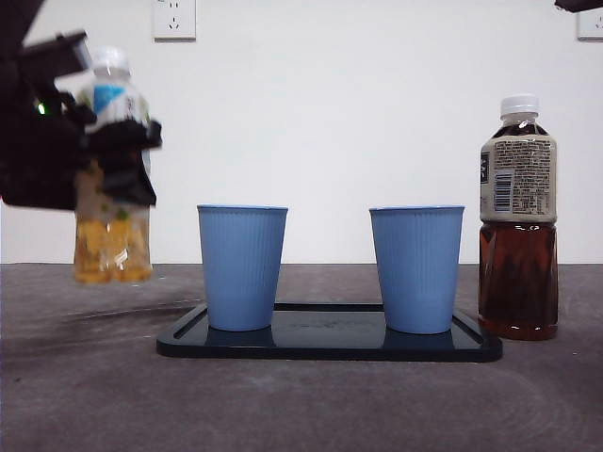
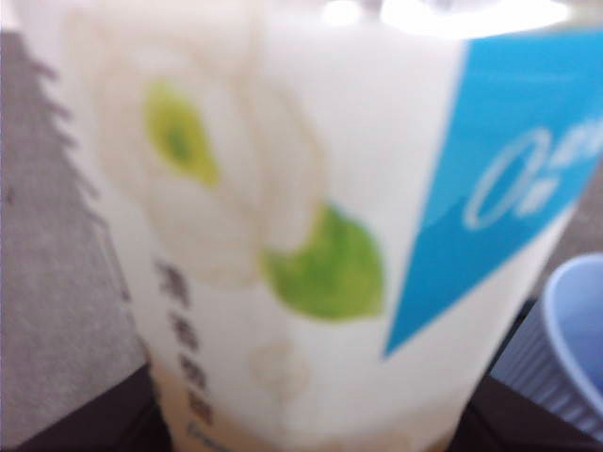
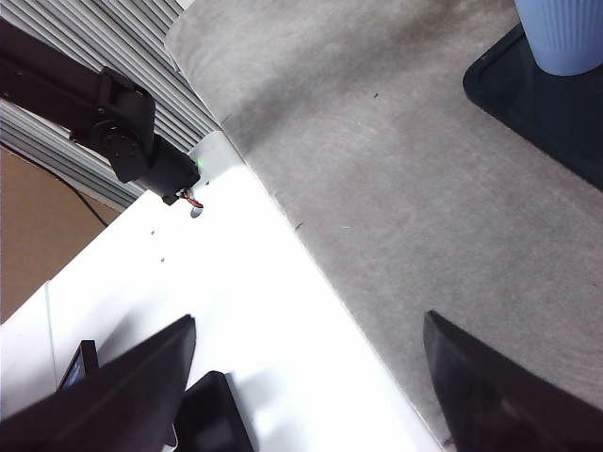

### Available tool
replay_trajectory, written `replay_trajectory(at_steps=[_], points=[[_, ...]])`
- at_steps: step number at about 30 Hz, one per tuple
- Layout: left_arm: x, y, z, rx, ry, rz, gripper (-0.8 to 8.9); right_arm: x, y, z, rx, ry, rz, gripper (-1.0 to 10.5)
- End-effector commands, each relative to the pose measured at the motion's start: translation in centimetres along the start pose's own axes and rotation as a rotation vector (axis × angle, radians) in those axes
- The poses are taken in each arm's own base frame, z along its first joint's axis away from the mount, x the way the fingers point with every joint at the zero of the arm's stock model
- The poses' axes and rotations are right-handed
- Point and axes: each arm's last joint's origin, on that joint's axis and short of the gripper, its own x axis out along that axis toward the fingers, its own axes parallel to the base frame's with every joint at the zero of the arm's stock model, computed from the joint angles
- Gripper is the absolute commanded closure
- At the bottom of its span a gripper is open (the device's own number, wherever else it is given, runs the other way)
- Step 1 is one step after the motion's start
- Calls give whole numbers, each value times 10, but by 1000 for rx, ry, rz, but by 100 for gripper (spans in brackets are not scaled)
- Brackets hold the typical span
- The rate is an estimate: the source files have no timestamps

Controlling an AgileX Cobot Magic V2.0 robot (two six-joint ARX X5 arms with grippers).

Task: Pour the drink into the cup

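Note:
My left gripper (image 1: 118,160) is shut on a clear bottle of pale yellow drink (image 1: 113,240) with a white cap and a white and blue label. It holds the bottle upright, left of the tray and seemingly just above the table. In the left wrist view the bottle's label (image 2: 283,235) fills the picture, and a blue cup (image 2: 565,348) shows at the edge. Two blue ribbed cups, the left cup (image 1: 242,268) and the right cup (image 1: 416,268), stand on a black tray (image 1: 330,344). My right gripper (image 3: 306,325) is open and empty over the table's edge.
A capped bottle of brown tea (image 1: 517,254) stands on the table just right of the tray. The right wrist view shows one blue cup (image 3: 565,33) on the tray corner (image 3: 546,113) and a white surface beside the grey table. The right arm's tip (image 1: 578,5) shows top right.

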Motion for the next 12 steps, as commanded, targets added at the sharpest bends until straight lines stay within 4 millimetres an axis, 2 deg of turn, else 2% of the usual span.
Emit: replay_trajectory(at_steps=[1, 12], points=[[9, -3, 3, -12, -57, -18, 607, -2, 3, 4, 9, -11, 7, 570], [31, -3, -15, 17, -41, -15, 610, -2, 3, 4, 13, -11, 7, 570]])
